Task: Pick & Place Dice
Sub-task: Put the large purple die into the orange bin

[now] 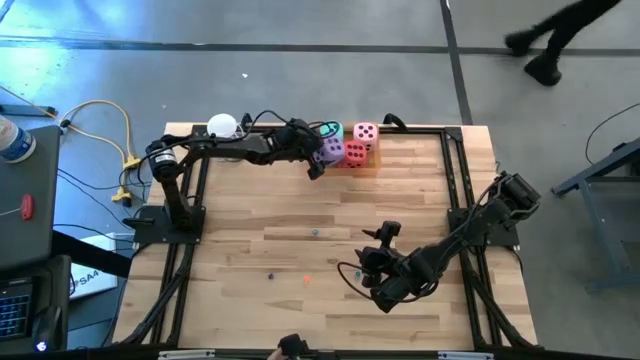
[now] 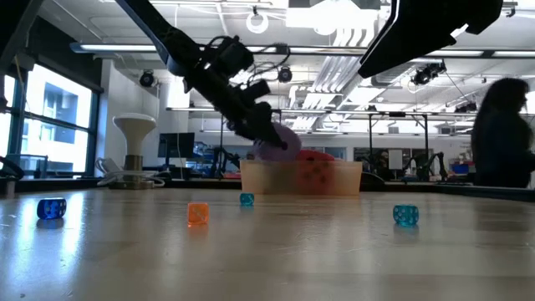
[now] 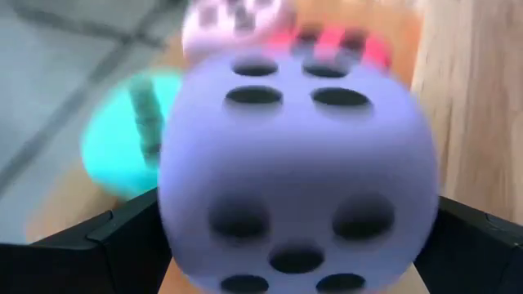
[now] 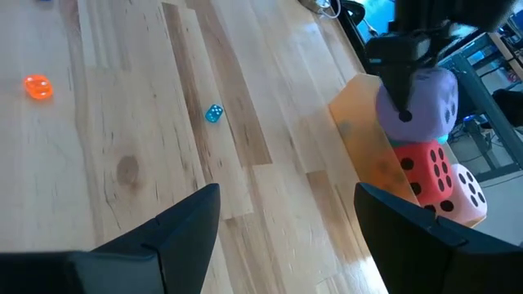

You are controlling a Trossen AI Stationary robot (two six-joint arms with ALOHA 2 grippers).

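So the left gripper (image 1: 318,160) is out at the far edge of the table, right over the translucent bin (image 4: 359,139) where the dice are piling up, and the purple die (image 1: 330,151) sits squarely between its fingers (image 3: 98,245). In the left wrist view the die fills nearly everything, with one dark finger showing on either side of it. The jaws look spread about as wide as they go, but I can't tell whether the pads are pressing the die or have just let go of it, so I won't call it held. The relation that matters: the purple die is straight ahead of the jaws, centred in the gap, next to the red die (image 4: 425,175), with the pink die (image 4: 466,196) just beside that one and the teal die (image 1: 329,131) tucked behind on the far side. It's a cube, so no long axis to worry about. My guess is this is the drop-off, and the next thing is for the arm to back straight off without clipping the purple one, since it's right between the fingers. The right gripper (image 1: 385,285) is parked at the near right of the table, well away from the bin, jaws partly apart with nothing between them. A few small dice (image 2: 197,213) are scattered mid-table.
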